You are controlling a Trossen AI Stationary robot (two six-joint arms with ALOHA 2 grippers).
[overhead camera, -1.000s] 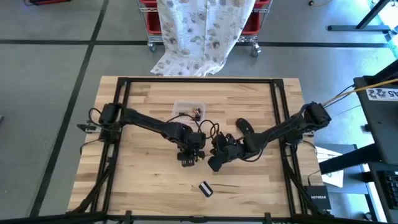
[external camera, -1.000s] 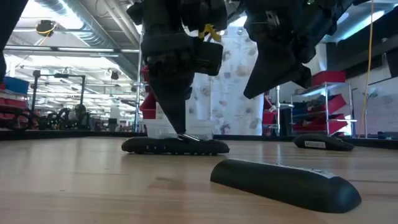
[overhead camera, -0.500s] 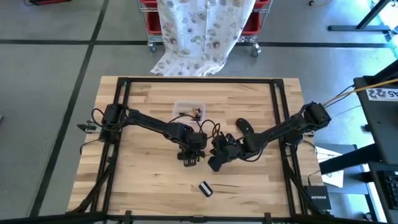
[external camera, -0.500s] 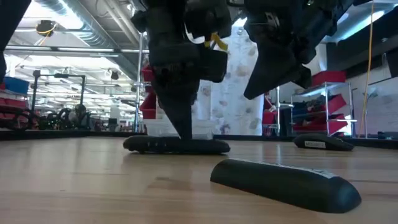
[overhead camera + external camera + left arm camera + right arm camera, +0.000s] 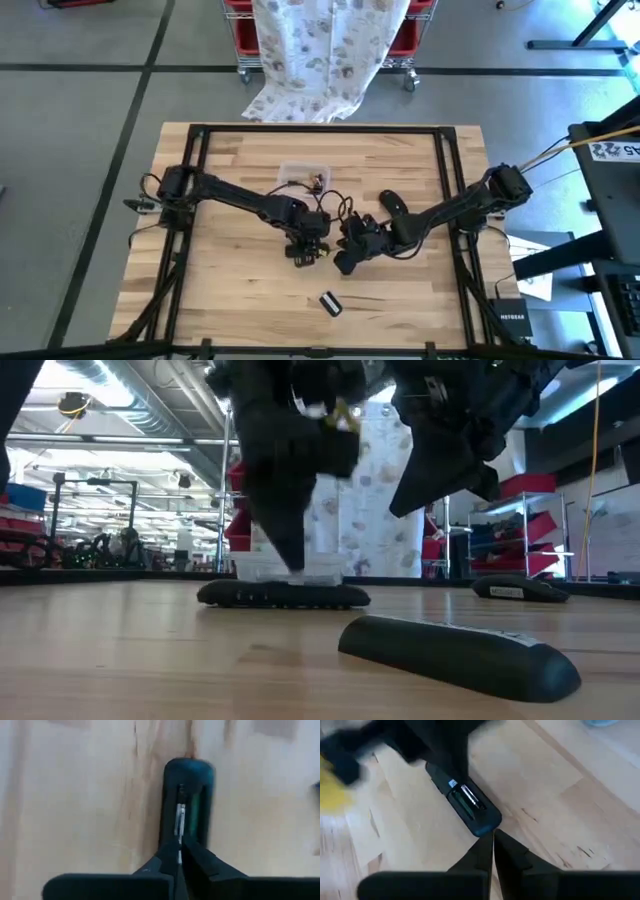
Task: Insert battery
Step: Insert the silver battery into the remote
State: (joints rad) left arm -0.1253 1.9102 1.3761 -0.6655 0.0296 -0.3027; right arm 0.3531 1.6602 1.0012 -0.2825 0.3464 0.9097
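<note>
Stage: battery (image 5: pixel 469 799) lies in remote (image 5: pixel 465 806) bay, centre frame, seating unconfirmed | left gripper (image 5: pixel 179 851) closed, pressing it | right gripper (image 5: pixel 493 839) closed, empty | cover (image 5: pixel 330 303) unfitted, lower centre.

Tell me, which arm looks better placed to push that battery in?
Probably the left: its gripper sits directly over the remote and its battery. The right gripper waits off its end.

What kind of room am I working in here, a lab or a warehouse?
Probably a workshop-style lab: a wooden table on a concrete floor, red storage bins on a wheeled rack, and open ceiling ducts and shelving behind.
</note>
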